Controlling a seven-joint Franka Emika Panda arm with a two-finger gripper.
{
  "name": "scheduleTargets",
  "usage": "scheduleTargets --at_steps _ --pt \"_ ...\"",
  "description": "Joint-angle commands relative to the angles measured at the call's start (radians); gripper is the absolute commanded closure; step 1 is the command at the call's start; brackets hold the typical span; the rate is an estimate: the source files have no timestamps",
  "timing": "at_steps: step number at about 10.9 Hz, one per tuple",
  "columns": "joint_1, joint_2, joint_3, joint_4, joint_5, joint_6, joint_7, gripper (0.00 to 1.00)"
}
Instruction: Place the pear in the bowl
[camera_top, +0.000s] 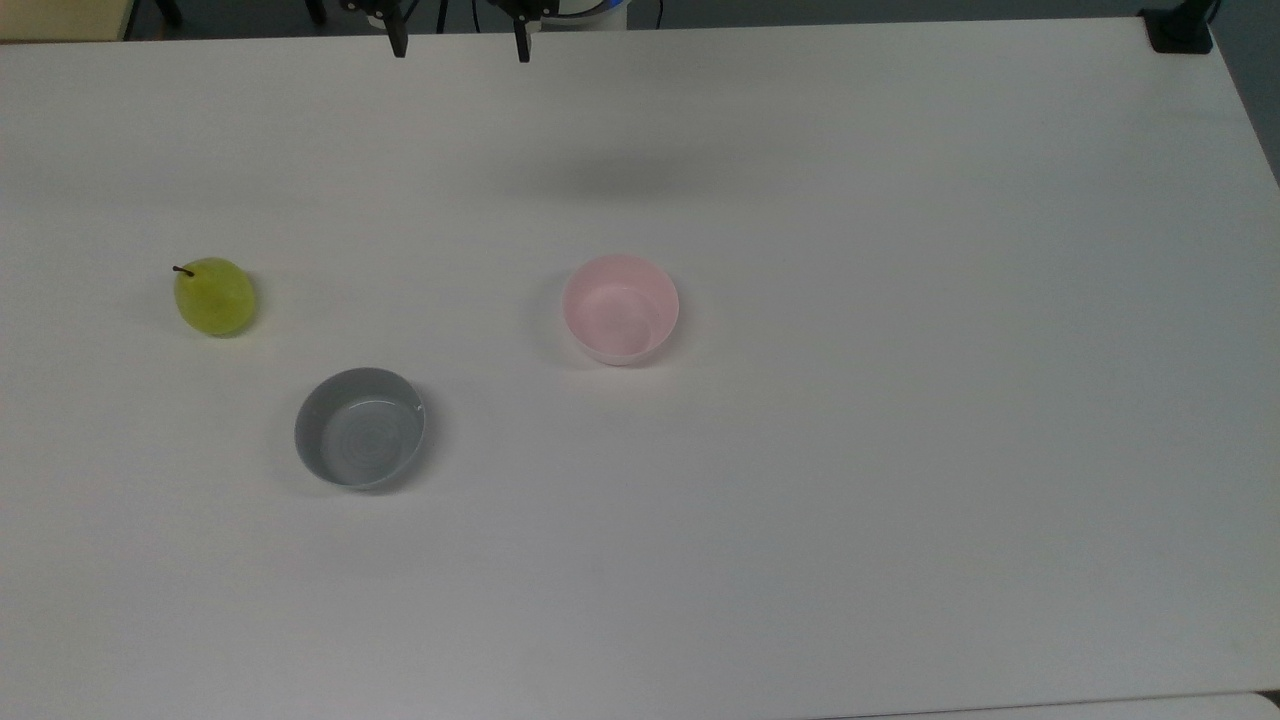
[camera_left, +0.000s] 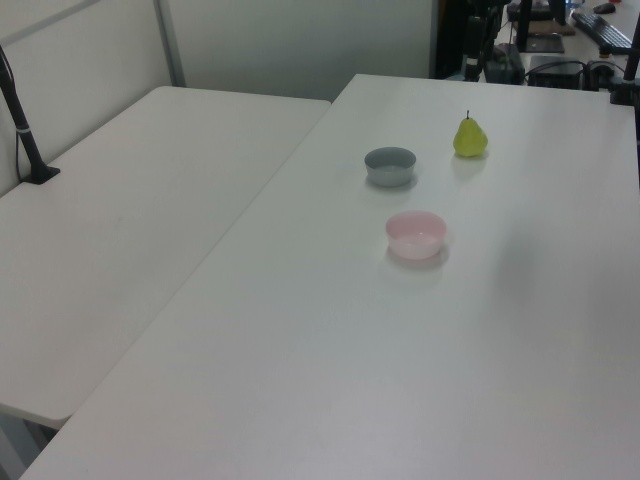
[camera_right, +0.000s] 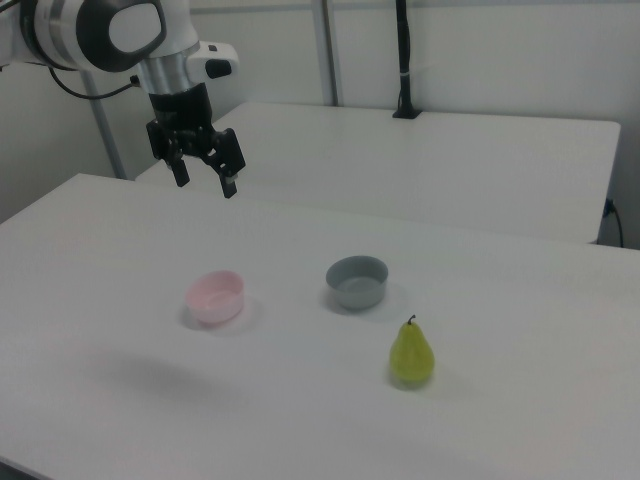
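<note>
The small yellow-green pear (camera_top: 215, 296), rounded with a short dark stem, stands upright on the white surface (camera_top: 850, 480), untouched. In the top view it sits toward the left, well apart from the small round pale pink bowl (camera_top: 620, 308) near the middle. A grey round bowl (camera_top: 359, 427) of similar size lies between them, offset toward the top view's lower edge, close to the pear but not touching it. Both bowls are empty.

The black two-finger gripper (camera_right: 205, 176) hangs high above the surface with its fingers spread wide and nothing between them, well clear of every object. In the right view it is beyond the pink bowl, far from the pear.

Assessment: the approach to the pear has not begun. For a sound pick, the gripper should descend from straight above, fingers straddling the wide lower body rather than the narrowing neck or stem. The smooth, rounded skin may slip or roll under an off-centre squeeze. The carry should pass clear of the grey bowl, as the pink one is the target.
</note>
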Motion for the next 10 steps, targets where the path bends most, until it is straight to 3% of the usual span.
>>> scheduleTargets --at_steps 1,10 --pt "0.006 -0.001 0.002 0.001 0.005 0.004 -0.016 0.0" --pt "-0.005 -0.006 -0.005 0.001 -0.007 -0.013 -0.065 0.0"
